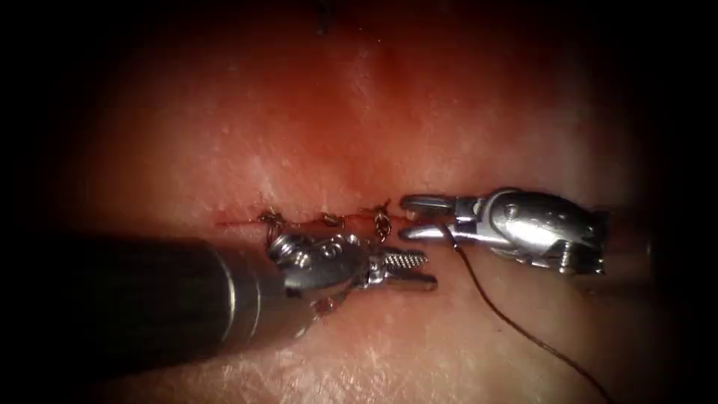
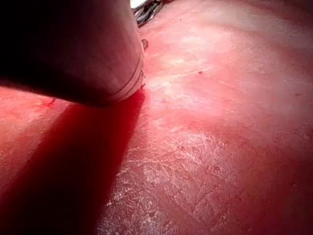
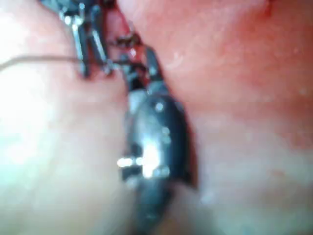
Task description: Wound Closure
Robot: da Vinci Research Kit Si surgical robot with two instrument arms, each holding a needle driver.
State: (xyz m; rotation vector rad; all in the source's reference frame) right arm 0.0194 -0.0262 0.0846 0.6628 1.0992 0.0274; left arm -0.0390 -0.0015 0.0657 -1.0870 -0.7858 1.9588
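The cut [image 1: 314, 219] runs horizontally across the tissue [image 1: 321, 112], already carrying several stitches [image 1: 381, 221] along its line. The right gripper [image 1: 407, 217] enters from the right with its 2 jaws parted, tips pointing left at the right end of the stitch row; the upper jaw lies level with the cut, the lower jaw just below it. The thread [image 1: 508, 318] passes at the base of the lower jaw and trails down and to the right over the tissue; whether the jaws actually pinch it cannot be told. The left gripper [image 1: 419, 271] lies below the cut, long axis horizontal, tips pointing right, jaws slightly apart and holding nothing visible. The 2 grippers face each other, tips near but apart, the right gripper higher and closer to the cut. In the right wrist view the right gripper [image 3: 139, 68] sits beside the other tool, with the thread [image 3: 39, 59] running off sideways. No needle can be identified, so its position is undetermined.
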